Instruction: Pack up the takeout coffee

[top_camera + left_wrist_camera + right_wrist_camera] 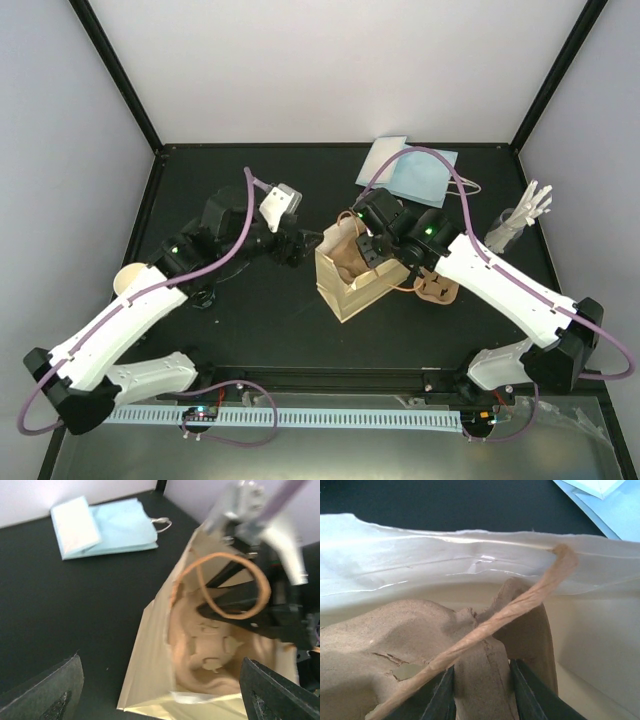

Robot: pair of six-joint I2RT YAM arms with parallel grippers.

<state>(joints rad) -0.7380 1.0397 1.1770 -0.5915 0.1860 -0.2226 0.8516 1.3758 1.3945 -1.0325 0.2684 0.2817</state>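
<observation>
Black table [260,310] open left of tan paper bag [345,290] | left gripper [160,692] spread beside bag's left rim | right gripper [481,690] inside bag, pinching pulp carrier [395,630] ridge | takeout coffee: cannot tell where

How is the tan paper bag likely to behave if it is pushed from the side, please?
The paper bag would probably slide or tip easily: it stands upright and seems to hold just a pulp carrier. Its thin walls look creased, so they would likely buckle rather than resist. The right gripper, clamped on the carrier inside, may steady it.
</observation>
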